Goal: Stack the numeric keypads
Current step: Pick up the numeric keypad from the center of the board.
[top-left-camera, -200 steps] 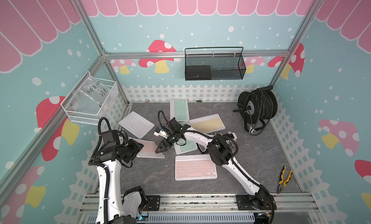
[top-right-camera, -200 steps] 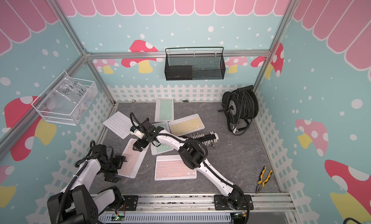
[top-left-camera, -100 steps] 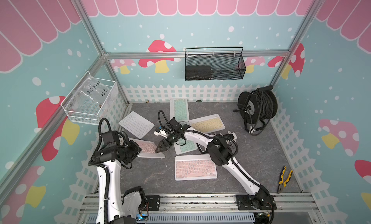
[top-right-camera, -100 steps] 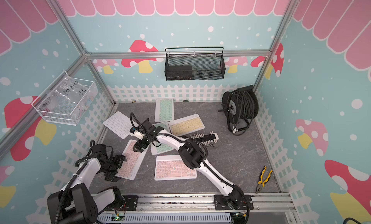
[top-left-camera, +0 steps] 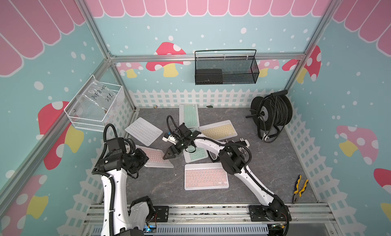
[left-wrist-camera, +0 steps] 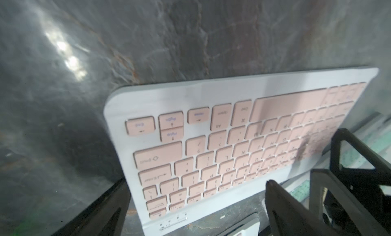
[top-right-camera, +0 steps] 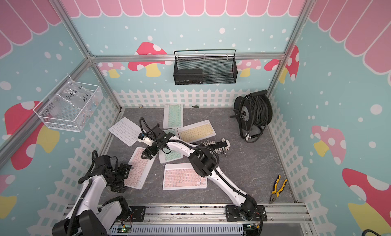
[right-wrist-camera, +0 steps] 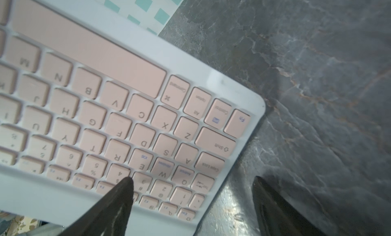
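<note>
Several white-framed numeric keypads lie scattered on the grey floor. In both top views I see a white one (top-left-camera: 143,131), a mint one at the back (top-left-camera: 189,115), a yellow one (top-left-camera: 218,130), a mint one in the middle (top-left-camera: 195,154), a pink one at the front (top-left-camera: 206,179) and a pink one at the left (top-left-camera: 156,158) (top-right-camera: 138,171). My left gripper (top-left-camera: 146,160) (left-wrist-camera: 195,205) is open and straddles one short end of the left pink keypad (left-wrist-camera: 222,139). At its other end my right gripper (top-left-camera: 169,154) (right-wrist-camera: 192,182) is open, with one fingertip (right-wrist-camera: 124,186) over the keys (right-wrist-camera: 105,108) and the other over bare floor.
A black bar with white pegs (top-left-camera: 238,143) lies under the right arm. A cable reel (top-left-camera: 271,114) stands at the back right, and pliers (top-left-camera: 300,188) lie at the front right. A black mesh basket (top-left-camera: 226,68) and a white wire basket (top-left-camera: 95,106) hang on the walls.
My left gripper has stayed at the pink keypad's end. The right gripper has stayed over the keypad's other end.
</note>
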Robot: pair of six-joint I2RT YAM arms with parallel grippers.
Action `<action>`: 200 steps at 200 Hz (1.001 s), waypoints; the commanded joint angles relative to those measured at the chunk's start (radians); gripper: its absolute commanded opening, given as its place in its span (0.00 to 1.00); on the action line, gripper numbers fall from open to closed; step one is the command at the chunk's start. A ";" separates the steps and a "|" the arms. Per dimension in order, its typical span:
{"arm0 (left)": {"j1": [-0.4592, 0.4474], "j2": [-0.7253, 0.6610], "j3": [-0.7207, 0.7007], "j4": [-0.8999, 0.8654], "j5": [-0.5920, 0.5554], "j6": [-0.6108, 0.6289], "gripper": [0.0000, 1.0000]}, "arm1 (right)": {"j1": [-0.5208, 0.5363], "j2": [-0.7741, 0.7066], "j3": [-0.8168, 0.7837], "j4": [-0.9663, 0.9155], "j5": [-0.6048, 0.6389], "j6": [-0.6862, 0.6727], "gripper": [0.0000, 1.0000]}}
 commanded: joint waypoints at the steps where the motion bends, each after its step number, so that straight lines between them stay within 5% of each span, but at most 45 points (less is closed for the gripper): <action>1: -0.023 -0.078 0.022 0.371 0.222 -0.070 1.00 | 0.082 0.002 -0.050 -0.180 -0.302 0.028 0.91; 118: -0.029 -0.316 0.047 0.504 0.267 -0.268 1.00 | 0.033 -0.017 -0.062 -0.178 -0.416 0.065 0.91; 200: -0.029 -0.303 -0.046 0.760 0.297 -0.409 1.00 | 0.008 -0.010 -0.062 -0.154 -0.475 0.101 0.91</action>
